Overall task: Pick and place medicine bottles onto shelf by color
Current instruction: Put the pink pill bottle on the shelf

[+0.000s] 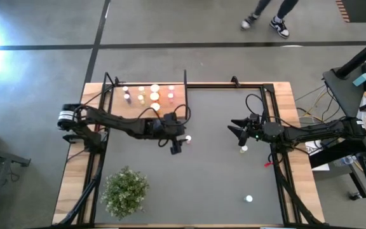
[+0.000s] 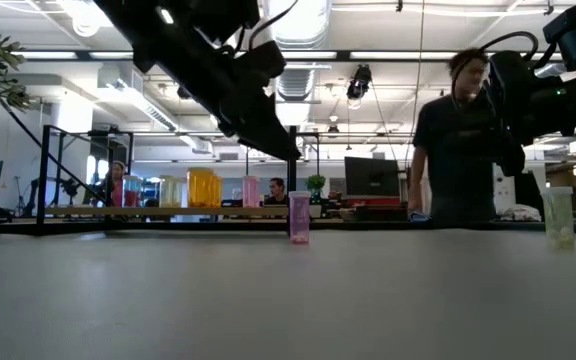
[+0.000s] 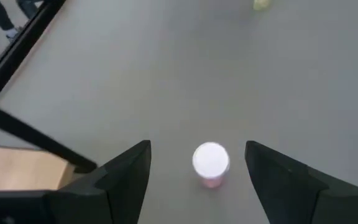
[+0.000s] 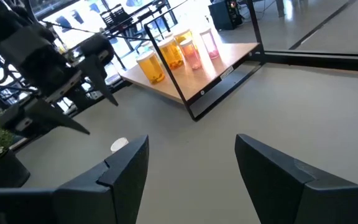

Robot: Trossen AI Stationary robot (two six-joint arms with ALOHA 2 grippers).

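Bottles (image 1: 148, 94) with white caps stand in rows on the light-wood shelf (image 1: 178, 89) at the table's far left corner, orange ones and pink ones among them. Above the dark grey table (image 1: 215, 178), the left gripper (image 1: 178, 144) hangs just off the shelf's near edge, its two fingers (image 3: 129, 171) spread wide with a small pink bottle (image 3: 211, 163) standing upright on the tabletop between them, touched by neither. In the low view that pink bottle (image 2: 299, 218) stands alone below the raised arm, the shelf's bottles lined up behind it. The right gripper (image 1: 236, 130) hovers over the table's right half, fingers (image 4: 124, 163) parted and holding nothing, pointed toward the shelf. A pale yellowish bottle (image 1: 243, 149) stands upright on the table just beside the right gripper, on its near side. Another white-capped bottle (image 1: 249, 199) sits well apart, close to the table's near right corner. A green bushy plant (image 1: 126, 190) occupies the near left corner. A person (image 2: 458, 140) in a dark shirt stands beyond the table.
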